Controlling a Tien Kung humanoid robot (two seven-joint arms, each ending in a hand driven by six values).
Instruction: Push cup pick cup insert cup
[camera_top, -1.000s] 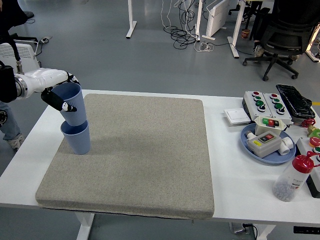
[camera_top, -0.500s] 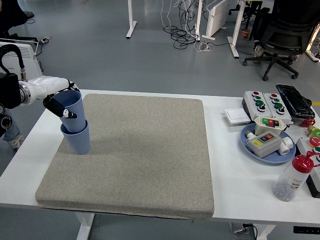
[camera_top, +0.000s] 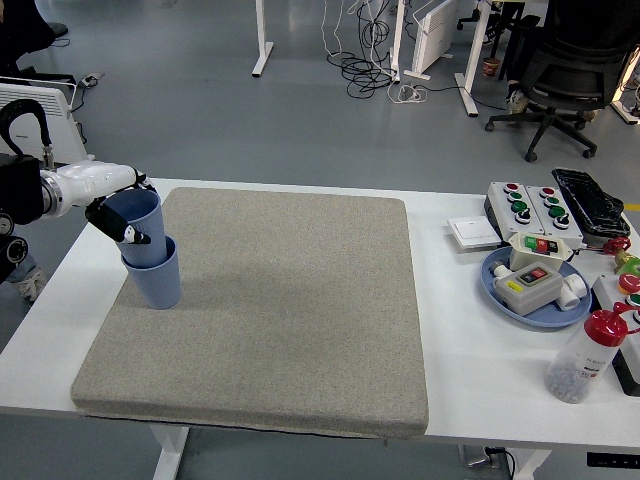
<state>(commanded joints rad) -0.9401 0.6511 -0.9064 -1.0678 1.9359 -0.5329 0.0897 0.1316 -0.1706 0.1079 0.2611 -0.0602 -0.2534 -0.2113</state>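
Left hand (camera_top: 118, 215) grips upper cup (camera_top: 139, 226), tilted, seated partway in lower cup (camera_top: 154, 279) at mat's (camera_top: 280, 300) far-left.

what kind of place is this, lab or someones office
Most likely a robotics lab or test workspace: a white table with push-button control boxes, loose cables on the floor, and an office chair behind.

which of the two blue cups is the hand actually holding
The upper cup, tilted and partly nested inside the other. The left hand wraps its rim and side. The lower cup stands upright on the grey mat, untouched by the hand.
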